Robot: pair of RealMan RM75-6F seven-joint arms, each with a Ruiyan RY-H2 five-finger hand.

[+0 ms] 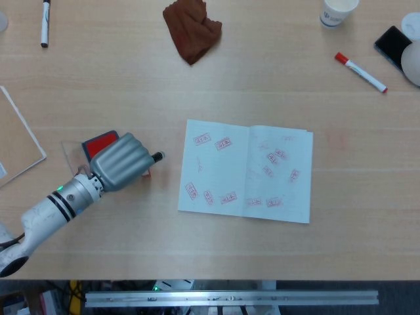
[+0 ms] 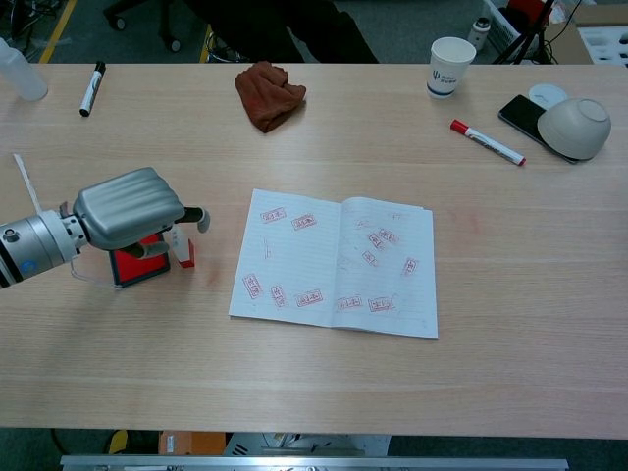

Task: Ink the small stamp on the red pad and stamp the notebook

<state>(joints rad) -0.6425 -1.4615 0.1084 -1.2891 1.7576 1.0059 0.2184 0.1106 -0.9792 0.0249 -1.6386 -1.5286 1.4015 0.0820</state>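
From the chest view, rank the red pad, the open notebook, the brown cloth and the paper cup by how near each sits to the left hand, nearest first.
1. red pad: directly under the left hand, partly covered by it.
2. notebook: to the hand's right, mid-table.
3. brown cloth: toward the far edge, up and to the right of the hand.
4. paper cup: far right corner area, clearly the farthest.

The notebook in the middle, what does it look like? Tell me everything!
The notebook lies open and flat on the wooden table, both white lined pages facing up. Small red rectangular stamp marks are scattered over both pages at different angles. Nothing rests on it, and the left hand is off to its left, not touching.
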